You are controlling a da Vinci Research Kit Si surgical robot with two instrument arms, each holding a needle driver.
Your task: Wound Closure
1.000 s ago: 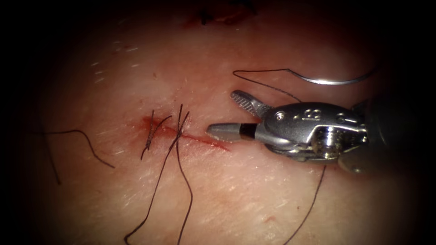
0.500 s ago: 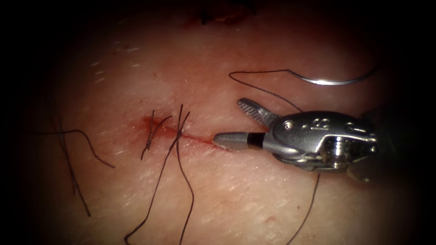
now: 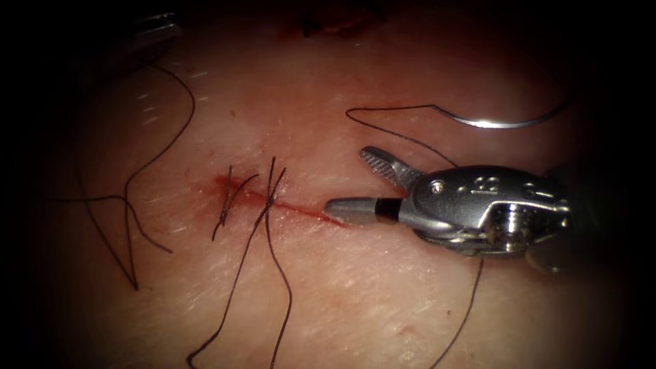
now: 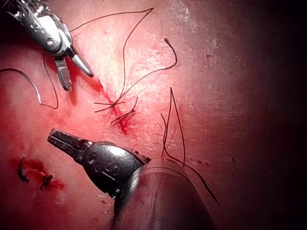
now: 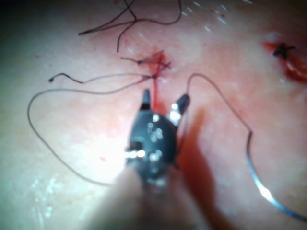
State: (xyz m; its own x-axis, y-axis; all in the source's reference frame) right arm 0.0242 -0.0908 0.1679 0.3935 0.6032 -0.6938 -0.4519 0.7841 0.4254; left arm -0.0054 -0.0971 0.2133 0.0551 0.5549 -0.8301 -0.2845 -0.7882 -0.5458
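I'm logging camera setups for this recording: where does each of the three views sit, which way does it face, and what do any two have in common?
Endoscope view: above and in front of the cut, looking down on the tissue; the right tool, jaws open and empty, comes in from the right; the needle lies free on the tissue.
Left wrist view: near the left arm's wrist, along its shaft at the left tool, jaws shut and empty.
Right wrist view: near the right arm's wrist, along its shaft at its open jaws.
Shared: all three show the cut and the right tool.

Glossy metal needle (image 3: 502,121) on moist, glistening tissue (image 3: 383,287).
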